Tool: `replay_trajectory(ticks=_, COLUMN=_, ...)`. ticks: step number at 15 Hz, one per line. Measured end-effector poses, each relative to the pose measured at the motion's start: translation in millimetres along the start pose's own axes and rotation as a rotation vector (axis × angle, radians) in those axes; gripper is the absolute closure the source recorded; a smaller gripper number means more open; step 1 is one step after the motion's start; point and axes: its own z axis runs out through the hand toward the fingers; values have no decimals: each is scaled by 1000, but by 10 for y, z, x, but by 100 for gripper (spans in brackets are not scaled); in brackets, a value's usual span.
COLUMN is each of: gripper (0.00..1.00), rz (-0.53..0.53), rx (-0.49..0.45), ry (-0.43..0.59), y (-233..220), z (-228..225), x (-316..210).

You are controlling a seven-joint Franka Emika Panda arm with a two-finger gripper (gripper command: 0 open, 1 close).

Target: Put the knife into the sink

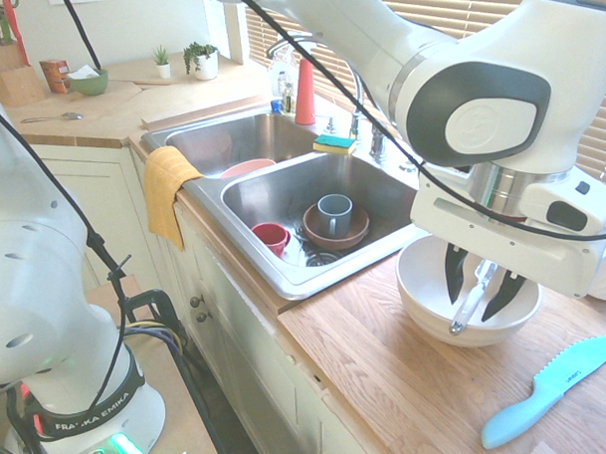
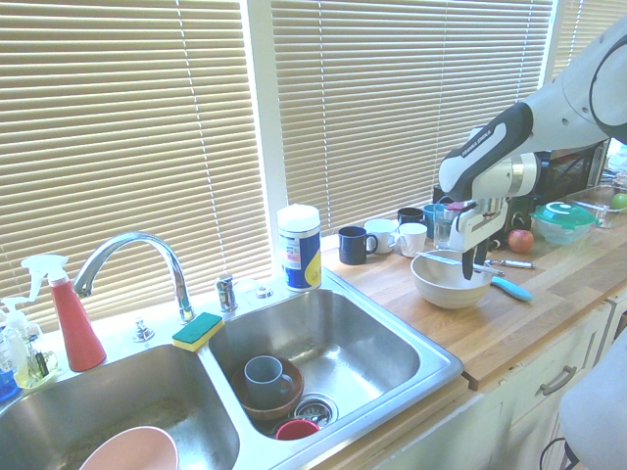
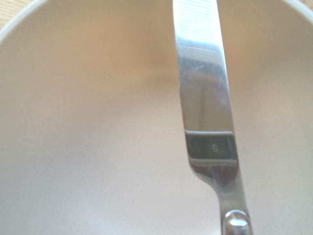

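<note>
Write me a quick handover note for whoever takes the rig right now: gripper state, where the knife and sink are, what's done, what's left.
Gripper: over the white bowl, fingers apart on either side of the silver knife; no firm grip visible.
Knife: lies across the top of the bowl.
Sink: double basin beside the bowl; the basin nearer the bowl holds a blue-grey mug in a brown bowl and a red cup.
Done: gripper brought to the knife.
Left: close on the knife, lift, carry to the sink, release. The light blue knife on the counter isn't the target.
</note>
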Motion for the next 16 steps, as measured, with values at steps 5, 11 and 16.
replay_trajectory(ticks=5, gripper=100, rz=1, rx=0, ry=0, y=6, z=0, x=1)
replay_trajectory(ticks=11, gripper=100, rz=8, rx=9, ry=0, y=-4, z=-30, x=-8)
replay_trajectory(ticks=16, gripper=100, rz=56, rx=59, ry=44, y=-240, z=-695, x=-152)
